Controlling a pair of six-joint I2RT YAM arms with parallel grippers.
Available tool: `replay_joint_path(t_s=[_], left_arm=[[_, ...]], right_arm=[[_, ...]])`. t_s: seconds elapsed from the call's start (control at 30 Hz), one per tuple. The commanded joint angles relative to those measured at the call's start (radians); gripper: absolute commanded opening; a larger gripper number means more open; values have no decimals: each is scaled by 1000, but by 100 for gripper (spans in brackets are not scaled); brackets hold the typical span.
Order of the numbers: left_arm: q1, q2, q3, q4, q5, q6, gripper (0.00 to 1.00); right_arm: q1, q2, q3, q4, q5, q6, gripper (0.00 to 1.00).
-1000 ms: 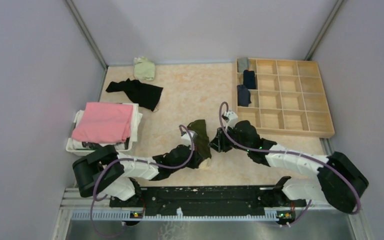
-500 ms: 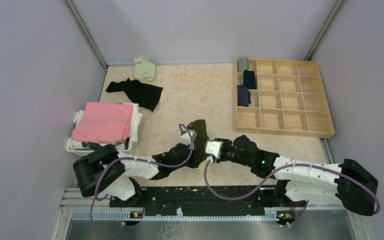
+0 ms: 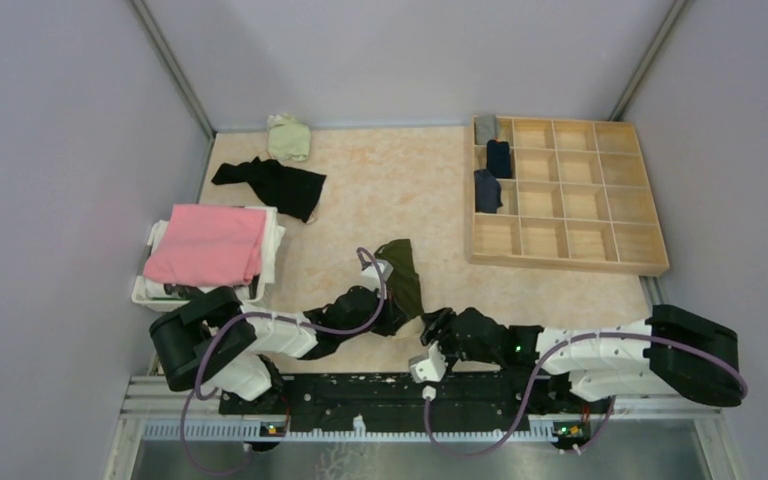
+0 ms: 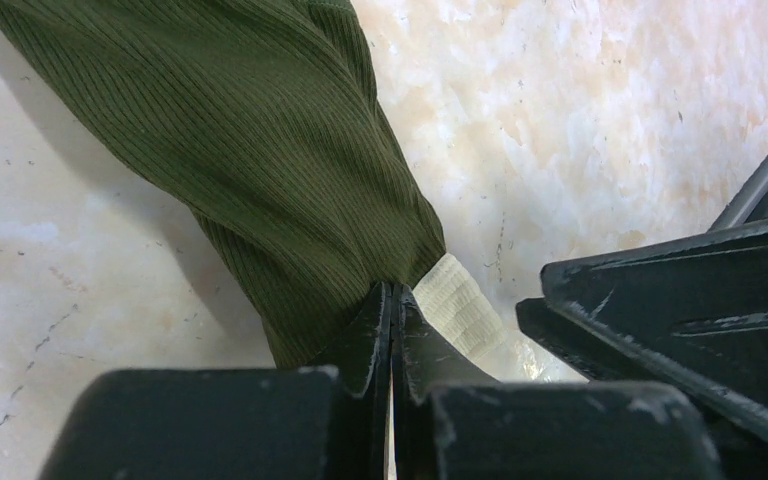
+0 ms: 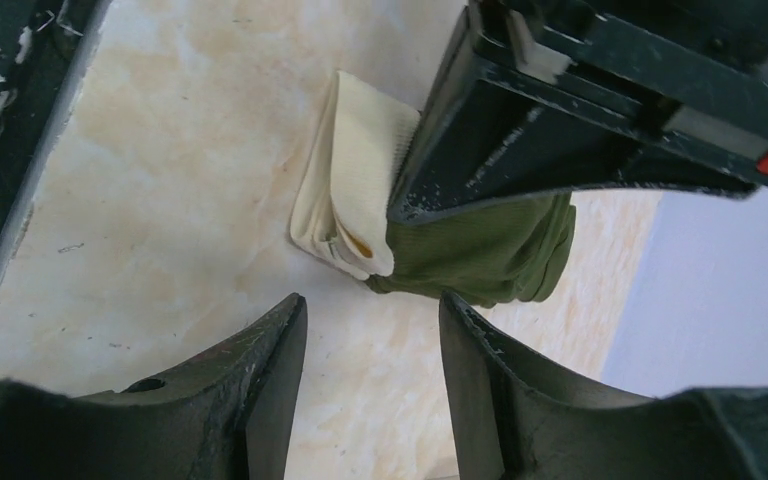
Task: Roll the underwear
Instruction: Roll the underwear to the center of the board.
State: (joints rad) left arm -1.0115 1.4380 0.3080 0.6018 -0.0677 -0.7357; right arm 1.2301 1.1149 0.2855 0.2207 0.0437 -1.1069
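Observation:
An olive green underwear point(image 3: 400, 272) with a cream waistband point(image 5: 355, 185) lies stretched out mid-table. My left gripper point(image 3: 403, 320) is shut, its tips point(image 4: 391, 288) pressed against the olive cloth point(image 4: 260, 140) right beside the waistband point(image 4: 460, 305); no cloth shows between the jaws. My right gripper point(image 3: 433, 322) is open and low near the front edge. It points at the waistband end with bare table between its fingers point(image 5: 370, 298), a short way off the cloth point(image 5: 480, 245). Its fingers point(image 4: 680, 285) show in the left wrist view.
A wooden compartment tray point(image 3: 600, 255) at back right holds a rolled grey piece point(image 3: 486, 128) and two navy ones point(image 3: 499, 158). A dark garment point(image 3: 270, 182) and a pale green lump point(image 3: 288, 137) lie at back left. A white basket point(image 3: 142, 292) holds folded pink cloth point(image 3: 210, 243).
My right arm swung from the underwear's right side down toward the near edge and turned to face the waistband, its jaws widening. The left gripper stayed put and shut.

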Motion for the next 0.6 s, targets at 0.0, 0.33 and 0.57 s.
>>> replay_joint_path(t_s=[0.0,0.33,0.57], left_arm=[[-2,74,-47,-224,45,33,0],[0,45,-56,-274,18,16,0],[4,35,-50,-293,9,19,0]], right_arm=[[37,55,-18,110,64,-125,52],[115,209,-40,233,149,-159,55],[137,268,-45,288,129,-151,51]])
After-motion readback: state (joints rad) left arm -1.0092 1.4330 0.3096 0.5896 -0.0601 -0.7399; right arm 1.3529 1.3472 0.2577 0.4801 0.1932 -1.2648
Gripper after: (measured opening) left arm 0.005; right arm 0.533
